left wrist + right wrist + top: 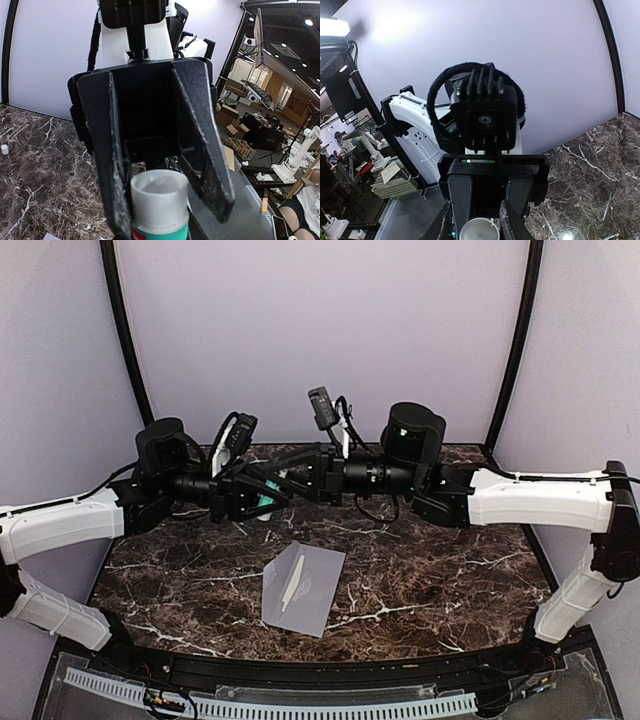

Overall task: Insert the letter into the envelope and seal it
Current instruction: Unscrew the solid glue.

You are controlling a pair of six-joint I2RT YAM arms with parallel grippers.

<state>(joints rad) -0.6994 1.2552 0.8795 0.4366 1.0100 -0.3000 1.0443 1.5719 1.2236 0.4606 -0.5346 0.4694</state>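
Green, white-capped glue stick [159,202] clamped in left gripper [170,215]; right gripper [480,231] set around its cap [479,227], grip not discernible.

Nothing can be read in any of the three views: no words, brands, numbers or signs. The closest thing to a label is on the glue stick [160,207], at 6 o'clock in the left wrist view. It has a green band with a sliver of red below its white cap, cut off by the frame edge, and no letters show. The envelope [318,592] shows no legible writing in the top view.
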